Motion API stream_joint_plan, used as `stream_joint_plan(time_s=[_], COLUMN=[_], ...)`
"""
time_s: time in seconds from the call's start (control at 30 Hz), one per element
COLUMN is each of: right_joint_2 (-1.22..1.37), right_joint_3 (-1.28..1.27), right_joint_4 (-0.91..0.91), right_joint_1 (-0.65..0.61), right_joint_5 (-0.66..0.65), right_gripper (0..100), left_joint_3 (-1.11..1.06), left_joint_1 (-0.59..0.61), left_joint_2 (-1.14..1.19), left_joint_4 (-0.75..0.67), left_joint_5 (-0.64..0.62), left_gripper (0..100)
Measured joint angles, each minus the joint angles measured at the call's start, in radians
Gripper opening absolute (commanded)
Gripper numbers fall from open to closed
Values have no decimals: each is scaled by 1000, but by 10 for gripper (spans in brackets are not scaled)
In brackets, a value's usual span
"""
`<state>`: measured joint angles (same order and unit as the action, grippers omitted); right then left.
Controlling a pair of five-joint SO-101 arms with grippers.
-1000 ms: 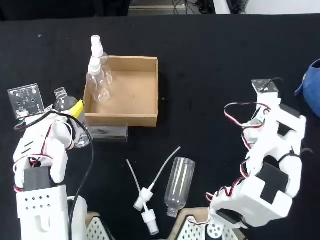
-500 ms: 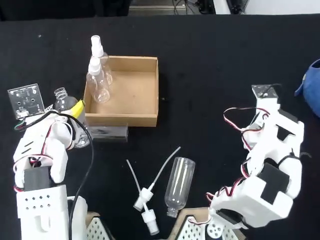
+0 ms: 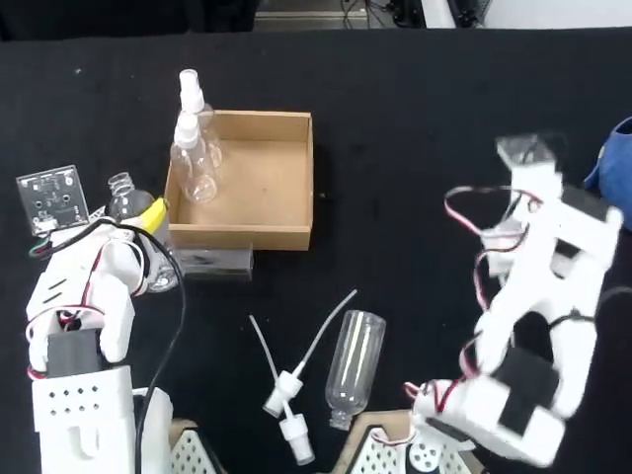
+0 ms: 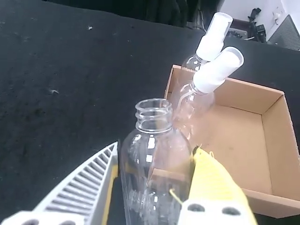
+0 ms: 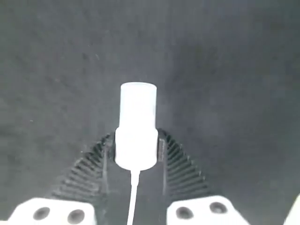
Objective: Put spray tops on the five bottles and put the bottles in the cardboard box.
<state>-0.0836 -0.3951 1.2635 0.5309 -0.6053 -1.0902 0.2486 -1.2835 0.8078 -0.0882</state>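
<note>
my left gripper [image 4: 154,152] is clamped on an uncapped bottle [image 4: 153,119], neck poking past the jaws, just beside the cardboard box [image 4: 275,117] — my right gripper [image 5: 135,139] pinches a spray top [image 5: 137,105] by its collar, head beyond the tips.

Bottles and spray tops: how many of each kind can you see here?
Capped bottles: 2
Open bottles: 2, one lying, one in the left fingers
Loose spray tops: 3, two lying, one in the right fingers
Total: 7
</note>
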Motion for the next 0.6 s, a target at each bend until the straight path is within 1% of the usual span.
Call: stream_joint_plan(time_s=[0.1, 0.2, 0.3, 0.47, 0.6], right_joint_2=[-121, -229, -299, -376, -430], right_joint_3=[107, 183, 229, 342, 448], right_joint_4=[86, 118, 120, 120, 107], right_joint_1=[-81, -187, -311, -517, -644], right_joint_5=[81, 198, 336, 539, 641], right_gripper=[11, 11, 11, 11, 11], left_joint_3=[0, 0, -29, -135, -181], left_joint_1=[-5, -5, -5, -5, -5], left_joint_2=[0, 0, -2, 0, 0], left_joint_4=[0, -14, -92, -264, -356], left_joint_5=[0, 0, 0, 0, 0], left_gripper=[30, 30, 30, 30, 30])
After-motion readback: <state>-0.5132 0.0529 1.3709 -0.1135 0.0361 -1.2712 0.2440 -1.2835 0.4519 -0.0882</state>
